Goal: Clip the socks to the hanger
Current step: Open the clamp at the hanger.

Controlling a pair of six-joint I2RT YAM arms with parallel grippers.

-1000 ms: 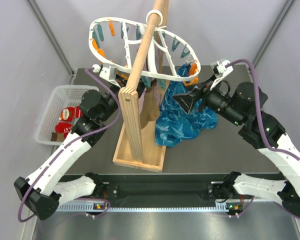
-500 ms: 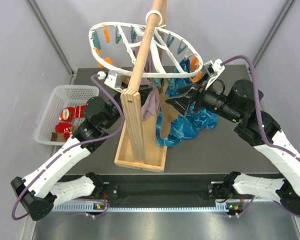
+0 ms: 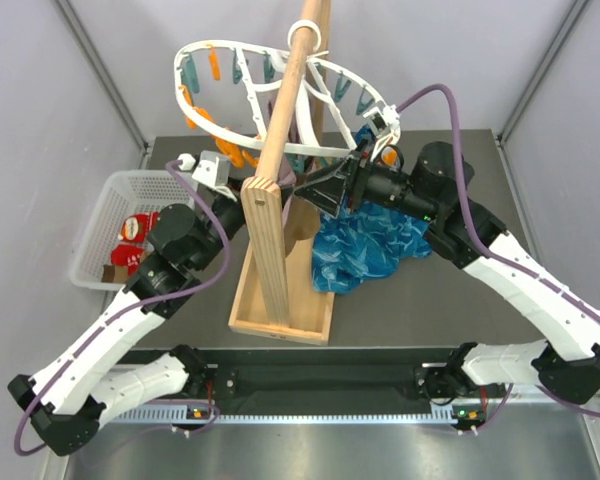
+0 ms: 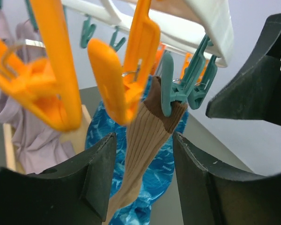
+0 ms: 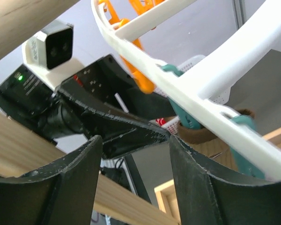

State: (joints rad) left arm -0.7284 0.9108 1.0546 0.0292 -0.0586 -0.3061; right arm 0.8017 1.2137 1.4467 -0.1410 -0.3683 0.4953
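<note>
Hooked high on the wooden pole (image 3: pixel 290 90) of a stand: one white oval hanger (image 4: pixel 215 23), tilted, fringed with orange and teal pegs too many and too overlapped to count. Two tools up at its near rim, one from each side, tips close together just beside the pole.

Left tool (image 4: pixel 141 140): held wide, both fingers (image 4: pixel 93 173) apart, gripping nothing. Between them, in the left wrist view, one tan-brown sock (image 4: pixel 147 131) hanging straight down, its dark cuff pinched in one teal peg (image 4: pixel 167 84). Impossible to tell whether the sock's lower part brushes the left finger. Just beside it, two big orange pegs (image 4: pixel 131 65), blurred by closeness. Further left, one dull mauve sock (image 4: pixel 33 136), limp, also up at the pegs; its clip not clear. At the right edge of that view, one black finger of the other tool.

Right tool (image 5: pixel 133 145): spread wide too, holding nothing, pointing under the hanger's rim at the left tool's black finger, which fills the gap between its own two fingers (image 5: pixel 70 178) without clear contact.

On the tabletop (image 3: pixel 430 320), well apart from the hanger: one white mesh basket (image 3: pixel 92 235) at the left, with two red-and-white socks (image 3: pixel 135 228) showing and one brown item lower down, too small to name. Right of the stand's wooden base, one crumpled blue cloth (image 3: pixel 370 250), lying below the hung socks.
</note>
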